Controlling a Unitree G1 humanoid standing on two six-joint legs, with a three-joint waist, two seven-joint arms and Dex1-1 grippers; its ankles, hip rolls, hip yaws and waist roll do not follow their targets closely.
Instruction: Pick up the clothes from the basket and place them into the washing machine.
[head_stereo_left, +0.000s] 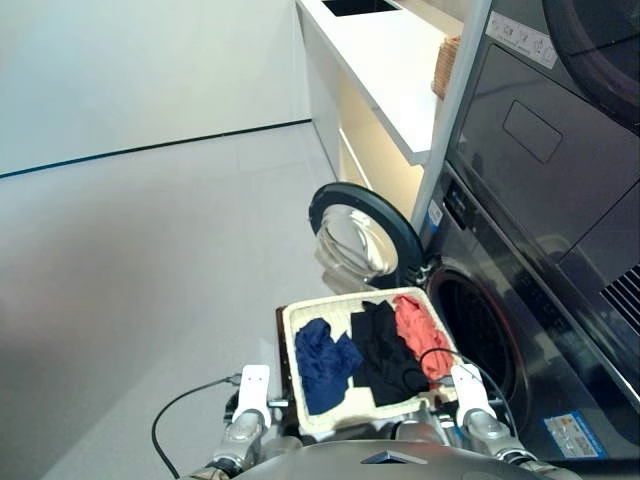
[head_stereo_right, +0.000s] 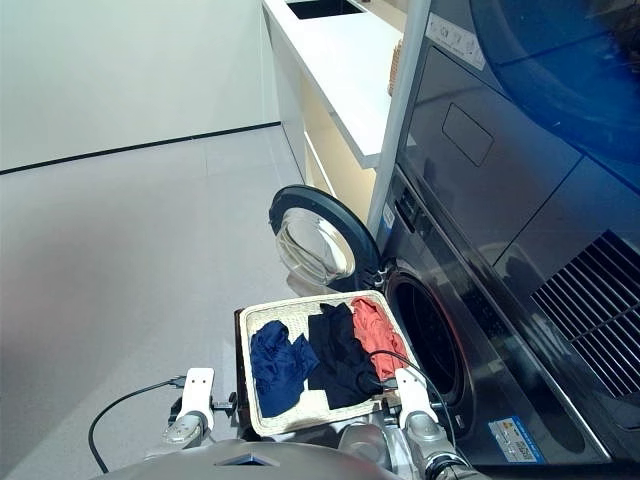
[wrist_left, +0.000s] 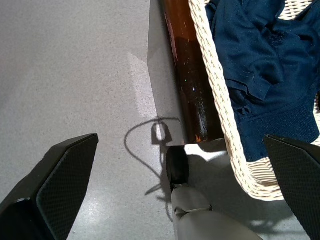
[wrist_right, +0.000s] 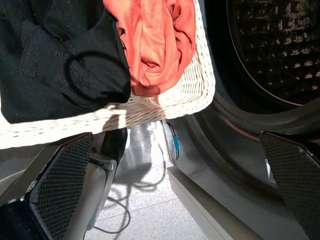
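The cream wicker basket (head_stereo_left: 291, 331) sits low in front of me, beside the washing machine's open drum (head_stereo_left: 482, 325). In it lie the navy garment (head_stereo_left: 325, 363) on the left, the black one (head_stereo_left: 382, 352) in the middle and the coral one (head_stereo_left: 418, 335) on the right. The round porthole door (head_stereo_left: 362, 232) stands swung open behind the basket. My left gripper (wrist_left: 180, 140) is open over the floor just outside the basket's near left corner. My right gripper (wrist_right: 176, 137) is open and empty below the near right corner, next to the drum's rim.
A dark flat-panelled unit (head_stereo_left: 540, 130) sits above the washer. A white counter (head_stereo_left: 385, 60) with a small wicker box (head_stereo_left: 447, 65) runs along the back. A dark brown stand (wrist_left: 192, 85) carries the basket. A black cable (head_stereo_left: 180, 410) loops over the grey floor at left.
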